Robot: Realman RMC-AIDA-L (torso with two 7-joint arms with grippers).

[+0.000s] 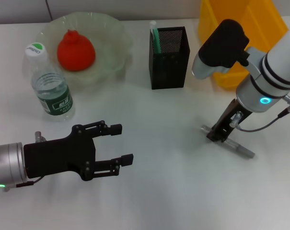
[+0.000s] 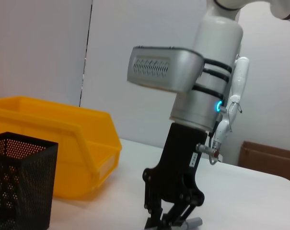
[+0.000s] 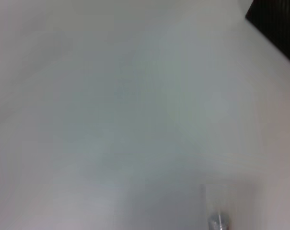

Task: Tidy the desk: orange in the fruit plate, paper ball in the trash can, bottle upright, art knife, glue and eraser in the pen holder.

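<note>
- White desk top (image 1: 164, 191), bearing everything below.
- Bright yellow rectangular plastic trash can (image 1: 260, 28) at the far right, behind the right arm.
- Wide translucent pale-green fruit plate (image 1: 111, 43) at the far left, holding the red-orange round orange (image 1: 75, 50).
- Black left gripper (image 1: 118, 143) low at the near left, fingers spread, holding nothing.
- Tall square black mesh pen holder (image 1: 169, 62) between plate and can, green-and-white stick inside.
- Clear plastic bottle (image 1: 49, 84), green label, white cap, upright just beside the plate.
- Black right gripper (image 1: 216, 135) down at the desk, closed around a slim grey metal art knife (image 1: 238, 147) lying flat.
</note>
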